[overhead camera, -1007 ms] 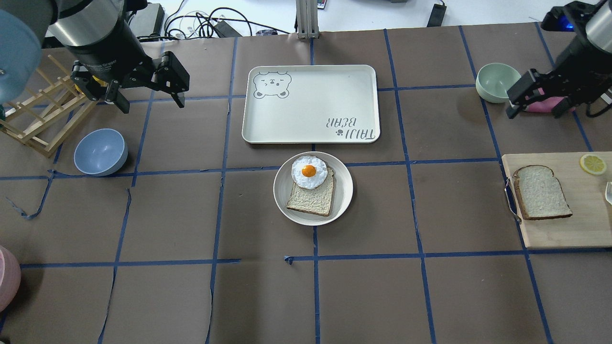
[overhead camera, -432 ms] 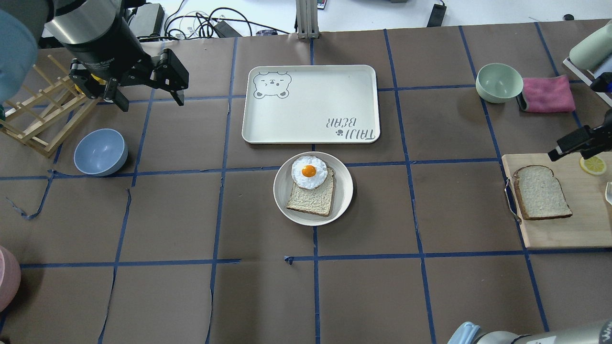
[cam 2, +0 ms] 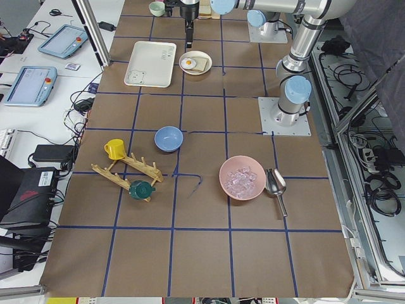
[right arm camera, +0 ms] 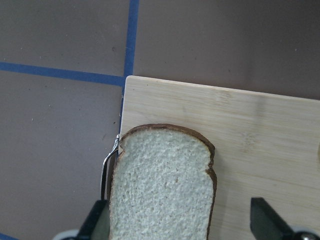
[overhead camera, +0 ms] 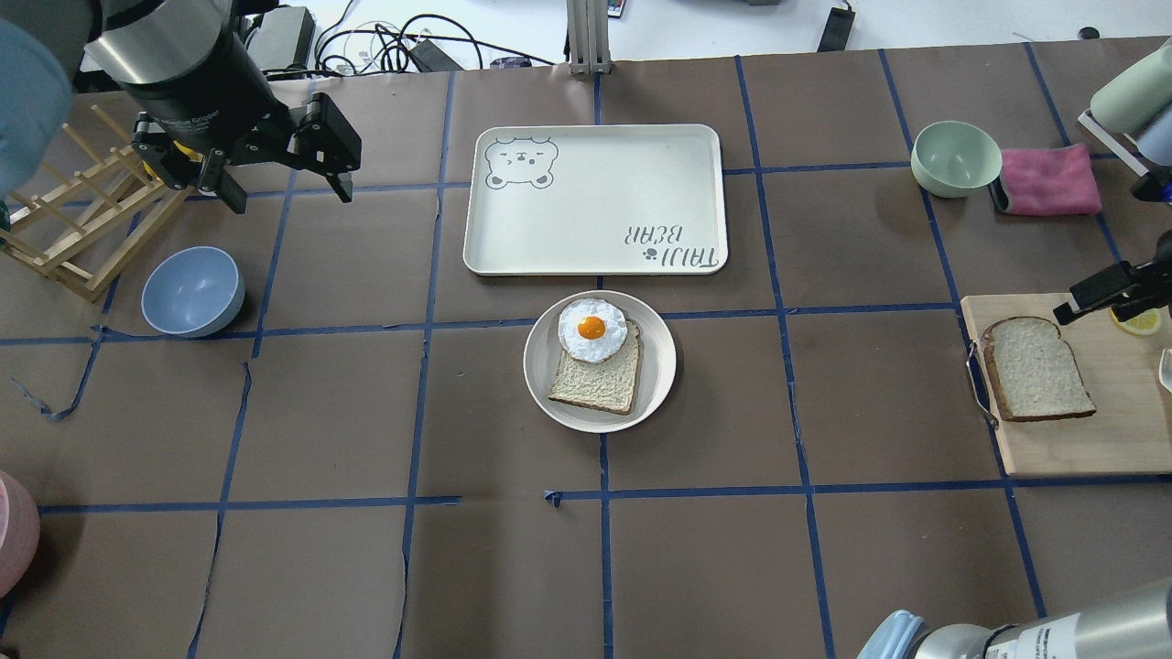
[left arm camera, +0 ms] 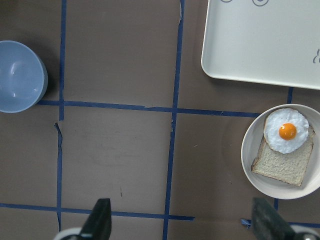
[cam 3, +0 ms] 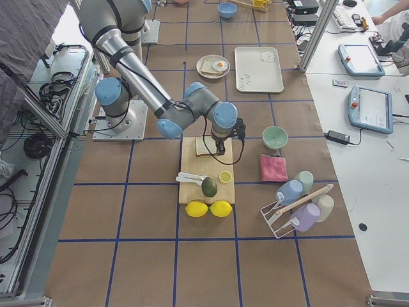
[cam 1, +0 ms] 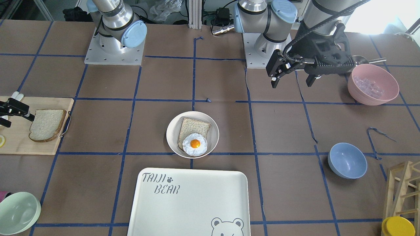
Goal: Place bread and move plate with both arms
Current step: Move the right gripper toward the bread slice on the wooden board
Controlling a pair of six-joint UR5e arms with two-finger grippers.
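Note:
The bread (overhead camera: 1039,366) lies flat on a wooden cutting board (overhead camera: 1080,439) at the table's right; it also shows in the front view (cam 1: 46,124) and the right wrist view (right arm camera: 162,185). My right gripper (overhead camera: 1108,307) (right arm camera: 182,225) is open and hovers over the bread's rounded top end, apart from it. The plate (overhead camera: 659,375) (cam 1: 172,134) sits mid-table and holds a thinner square slice with a fried egg (overhead camera: 592,329) on it. My left gripper (overhead camera: 291,199) (cam 1: 292,85) is open and empty, high over the far left, well away from the plate (left arm camera: 247,145).
The "TAIJI BEAR" tray (overhead camera: 595,197) lies just behind the plate. A green bowl (overhead camera: 955,157) and pink cloth (overhead camera: 1048,178) are at the back right. A blue bowl (overhead camera: 192,291) and wooden rack (overhead camera: 82,220) are on the left. A lemon slice (overhead camera: 1140,320) lies on the board.
My right arm has swung from beside the green bowl down to the cutting board, its open gripper now over the bread. The left arm has barely moved.

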